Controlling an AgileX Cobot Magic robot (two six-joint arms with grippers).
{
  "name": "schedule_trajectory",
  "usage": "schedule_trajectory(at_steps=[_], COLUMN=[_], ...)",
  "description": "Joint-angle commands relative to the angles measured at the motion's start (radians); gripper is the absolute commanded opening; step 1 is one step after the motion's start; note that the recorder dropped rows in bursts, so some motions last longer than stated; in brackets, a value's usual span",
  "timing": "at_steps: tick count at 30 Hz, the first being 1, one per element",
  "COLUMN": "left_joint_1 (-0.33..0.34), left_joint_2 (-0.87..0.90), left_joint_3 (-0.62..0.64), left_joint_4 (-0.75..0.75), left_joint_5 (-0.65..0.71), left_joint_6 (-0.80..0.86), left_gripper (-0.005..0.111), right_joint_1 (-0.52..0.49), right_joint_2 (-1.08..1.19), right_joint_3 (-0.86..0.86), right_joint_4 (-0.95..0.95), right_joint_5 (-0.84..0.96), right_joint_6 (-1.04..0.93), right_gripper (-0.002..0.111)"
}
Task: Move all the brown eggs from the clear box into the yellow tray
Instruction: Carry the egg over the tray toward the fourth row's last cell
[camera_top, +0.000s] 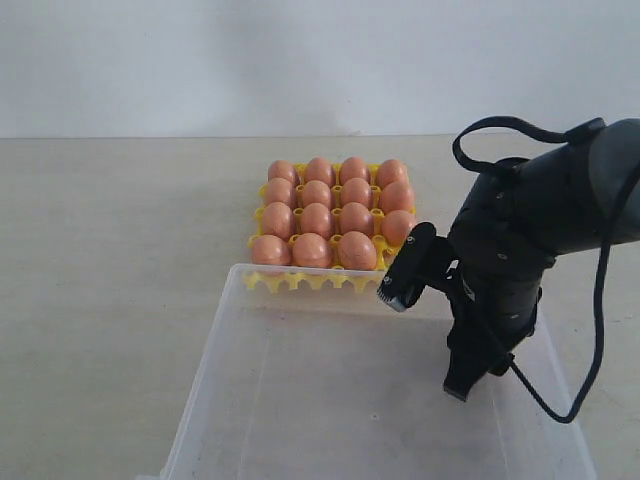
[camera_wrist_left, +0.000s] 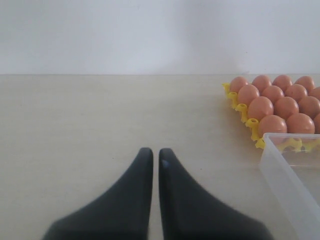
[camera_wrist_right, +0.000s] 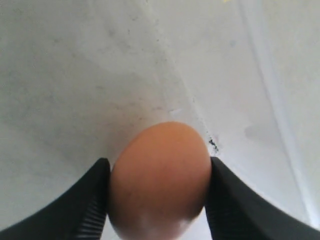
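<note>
While the right tool (camera_wrist_right: 159, 161) stands inside the clear box (camera_wrist_right: 75, 75), its two dark fingers (camera_wrist_right: 92, 200) lie against the two sides of one brown egg (camera_wrist_right: 160, 175), so this tool is closed on that egg. The egg is smooth and oval, of an even orange-brown colour, with a paler shine on the part nearest to the wrist. Its rounded end points away from the fingers. Behind it is the frosted floor of the box, with some small dark specks close to the shell. I cannot tell whether the egg rests on this floor or is just lifted from it.

From the exterior view, the right arm (camera_top: 540, 210) comes from the right edge of the frame and bends down into the lower right part of the box (camera_top: 200, 380). The arm hides the held egg there. The yellow tray (camera_top: 300, 282) sits in the centre of the frame, just behind the far rim of the box. Fifteen brown eggs (camera_top: 316, 220) can be counted in its cups, and the arm covers the near right corner cup.

The left tool (camera_wrist_left: 155, 155) is over the bare bench (camera_wrist_left: 75, 125). Its fingers are almost together, with only a thin slit between them and nothing in it. It is well apart from the tray (camera_wrist_left: 240, 107) and the box corner (camera_wrist_left: 285, 170).
</note>
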Motion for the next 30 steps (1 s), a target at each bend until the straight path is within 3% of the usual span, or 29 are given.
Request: schedule_trajectory(at_steps=[1,6,10,23,30], left_joint_1=[-0.009,-0.009,-0.009,-0.009,-0.009], left_joint_2=[-0.002,-0.002,-0.002,-0.002,-0.002], left_joint_3=[0.004,0.004,0.004,0.004,0.004], left_joint_4=[-0.001,-0.001,-0.001,-0.001,-0.001], left_joint_5=[0.000,0.000,0.000,0.000,0.000], left_joint_6=[0.003,0.003,0.003,0.003,0.003], left_gripper=[0.004,0.004,0.004,0.004,0.004], right_joint_1=[0.000,0.000,0.000,0.000,0.000], right_joint_2=[-0.006,-0.103,-0.194,-0.311,-0.381], right_joint_3=[0.004,0.004,0.004,0.004,0.004], right_joint_4=[0.128,0.459,0.670,0.750,0.799], right_joint_5=[-0.071,-0.245,-0.284,-0.319,-0.531], right_joint_6=[0.076,0.052,-0.003,-0.017,-0.017], right_gripper=[0.000,0.000,0.000,0.000,0.000])
